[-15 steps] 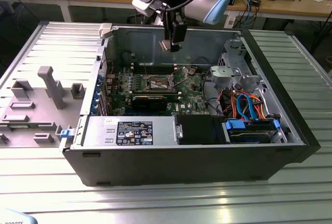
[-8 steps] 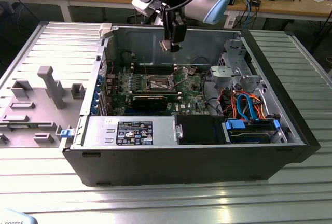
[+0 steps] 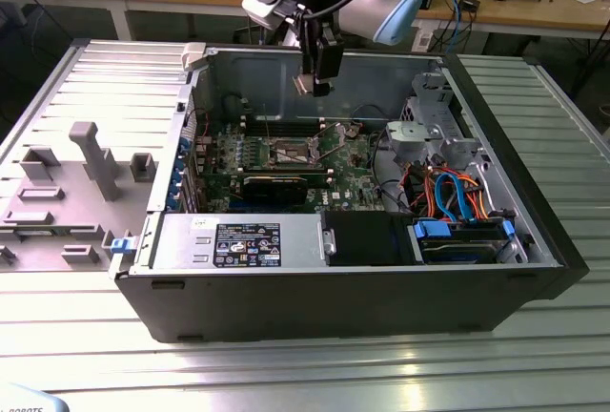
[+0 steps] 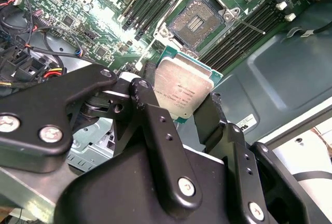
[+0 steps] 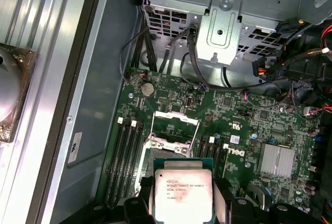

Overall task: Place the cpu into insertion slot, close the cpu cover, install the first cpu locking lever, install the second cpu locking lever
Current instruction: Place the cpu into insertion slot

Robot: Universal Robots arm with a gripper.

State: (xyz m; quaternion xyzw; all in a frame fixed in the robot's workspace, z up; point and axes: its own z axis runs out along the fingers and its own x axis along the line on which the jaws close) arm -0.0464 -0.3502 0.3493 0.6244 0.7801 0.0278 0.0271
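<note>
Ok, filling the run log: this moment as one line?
gripper shut on cpu | cpu held over board | insertion slot empty

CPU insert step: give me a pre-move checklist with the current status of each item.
1. cpu held in end effector by two opposite edges: ok.
2. Slot bare, contacts exposed: ok.
3. cpu hangs well above the board in the exterior view, apart from the slot: ok.
4. cpu edges square with the slot: cannot tell.
5. Cables lie off the slot: ok.
</note>
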